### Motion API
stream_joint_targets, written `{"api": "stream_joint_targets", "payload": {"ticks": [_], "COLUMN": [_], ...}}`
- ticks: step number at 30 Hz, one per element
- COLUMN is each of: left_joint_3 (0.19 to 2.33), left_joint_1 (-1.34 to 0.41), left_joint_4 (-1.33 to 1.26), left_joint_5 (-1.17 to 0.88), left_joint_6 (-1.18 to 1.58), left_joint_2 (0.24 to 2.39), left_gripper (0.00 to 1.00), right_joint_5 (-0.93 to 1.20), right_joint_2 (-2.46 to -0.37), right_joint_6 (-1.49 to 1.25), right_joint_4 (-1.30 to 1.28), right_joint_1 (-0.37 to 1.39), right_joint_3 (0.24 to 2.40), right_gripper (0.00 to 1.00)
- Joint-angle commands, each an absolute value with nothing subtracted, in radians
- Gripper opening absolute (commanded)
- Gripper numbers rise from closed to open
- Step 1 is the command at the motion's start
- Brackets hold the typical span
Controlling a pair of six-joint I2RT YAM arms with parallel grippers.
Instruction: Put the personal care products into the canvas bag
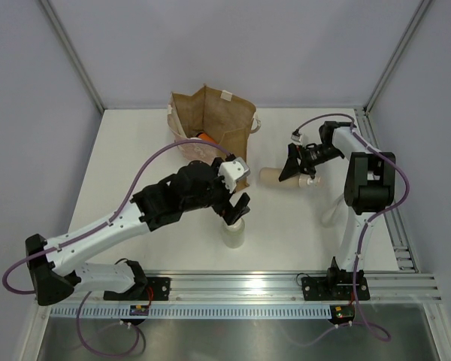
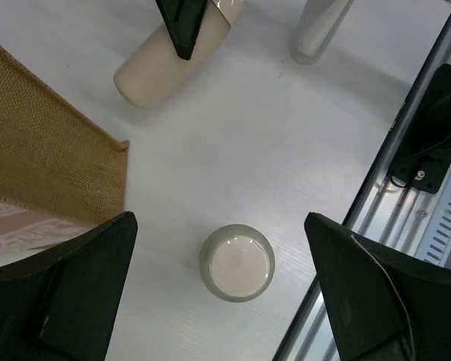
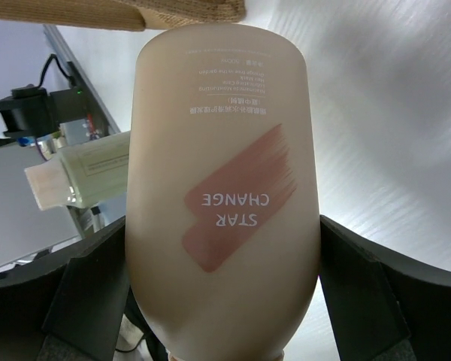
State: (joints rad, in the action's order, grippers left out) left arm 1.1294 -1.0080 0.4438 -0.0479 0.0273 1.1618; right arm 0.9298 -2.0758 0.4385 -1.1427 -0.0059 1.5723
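Observation:
The canvas bag (image 1: 214,120) stands open at the back, with an orange bottle (image 1: 204,138) inside it. A cream cylinder (image 2: 237,263) stands upright on the table. My left gripper (image 2: 219,222) hangs open straight above it, a finger well clear on each side; from above, this gripper (image 1: 237,208) covers the cylinder's (image 1: 234,235) top. A peach bottle (image 3: 225,188) is held sideways just above the table, right of the bag. My right gripper (image 3: 224,222) is closed on it, its fingers straddling the bottle's nozzle end and tight against its sides. A thin clear bottle (image 2: 316,30) stands to the right of the peach one, nearer the front.
The bag's woven tan corner (image 2: 52,158) is left of the cream cylinder. An aluminium rail (image 1: 286,284) with the arm bases runs along the near edge. Frame posts and grey walls close in the back and sides.

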Motion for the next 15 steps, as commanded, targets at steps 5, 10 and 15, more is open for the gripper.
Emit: {"api": "stream_joint_targets", "payload": {"ticks": [5,10,15], "left_joint_3": [1.132,1.063,0.985], "left_joint_1": [-1.012,-1.014,-1.014], "left_joint_4": [0.373,0.382,0.429], "left_joint_5": [-0.006,0.040,0.098], "left_joint_6": [-0.038,0.033,0.093], "left_joint_2": [1.094,0.959,0.766], "left_gripper": [0.99,0.99,0.99], "right_joint_5": [1.189,1.288,1.363], "right_joint_2": [-1.974,-1.939,-1.974], "right_joint_6": [0.465,0.433,0.419], "right_joint_4": [-1.325,-1.400,-1.515], "right_joint_1": [-0.026,-0.026,-0.025], "right_joint_3": [1.706,1.807,2.041], "right_gripper": [0.09,0.09,0.09]}}
